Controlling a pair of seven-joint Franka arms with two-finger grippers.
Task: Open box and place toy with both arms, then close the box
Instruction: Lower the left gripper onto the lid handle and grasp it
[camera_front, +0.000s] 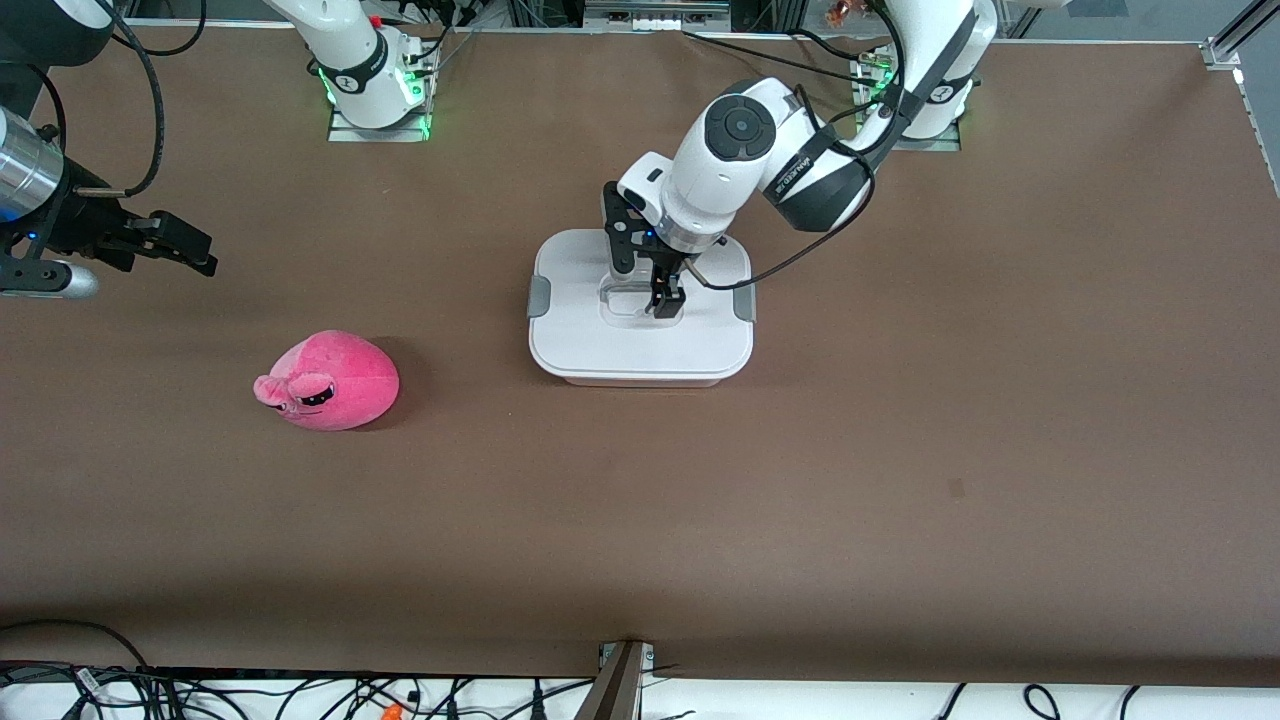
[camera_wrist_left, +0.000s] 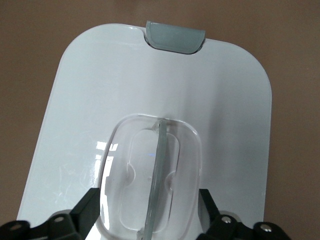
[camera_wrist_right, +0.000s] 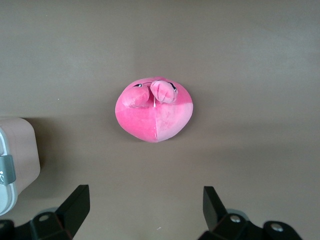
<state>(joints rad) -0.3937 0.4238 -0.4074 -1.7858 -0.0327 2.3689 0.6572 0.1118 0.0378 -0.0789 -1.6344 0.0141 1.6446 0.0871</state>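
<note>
The left claw (camera_front: 668, 300) is seen low over the middle of the box (camera_front: 640, 345), right above the clear handle (camera_front: 632, 302) set into the white lid (camera_front: 600, 345). Its fingers (camera_wrist_left: 86, 209) are spread wide, one on each side of the handle's thin bar (camera_wrist_left: 156, 175). The bar is not squeezed; a gap is seen on both sides of it. In the front view the fingertips are still above the handle's hollow.

The lid is shut on the box. A grey clip (camera_front: 539, 297) is seen at the end of the box toward the right arm's end of the worktop (camera_front: 900, 450), and another grey clip (camera_front: 743, 303) is at the end toward the left arm's end. The pale tub is only just seen under the lid's lower edge.

The right claw (camera_front: 185, 243) is held up in the air over the worktop, well apart from the box, toward the right arm's end. Its fingers (camera_wrist_right: 75, 205) are spread wide and nothing is held in them.

The toy (camera_front: 330, 381) is lying on the worktop, toward the right arm's end from the box and a bit nearer to the front camera than the box. It is pink and round, and its sleepy face (camera_front: 305, 392) is turned partly toward the right arm's end. It is not touched by anything.
</note>
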